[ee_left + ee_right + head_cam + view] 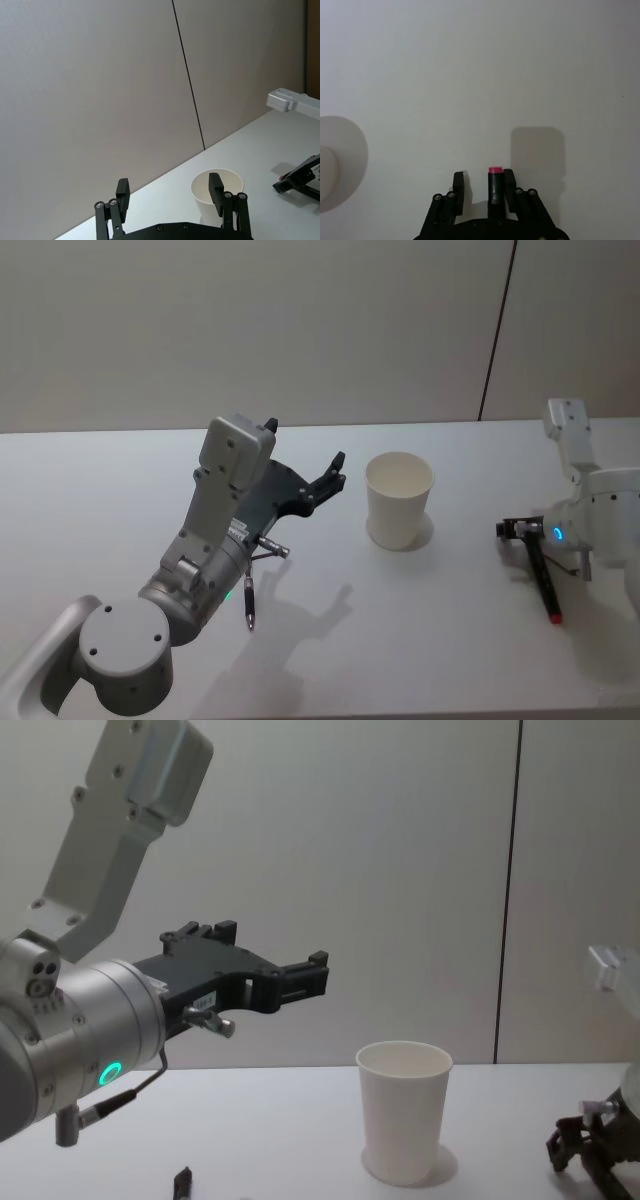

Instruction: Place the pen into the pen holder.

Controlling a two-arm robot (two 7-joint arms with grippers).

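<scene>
Left wrist view: the left gripper (169,184) is raised, its jaws wide and empty, with the pen holder (231,186) upright beyond them. Right wrist view — the pen (494,182) sits between the part-open jaws of the right gripper (483,177), against one finger and clear of the other. Head view: the pen is down at the table (420,640), to the right of the pen holder and apart from it.

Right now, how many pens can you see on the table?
2. One dark pen lies on the table under the left arm; one red-tipped pen lies inside the open right hand. Others may be hidden.
</scene>
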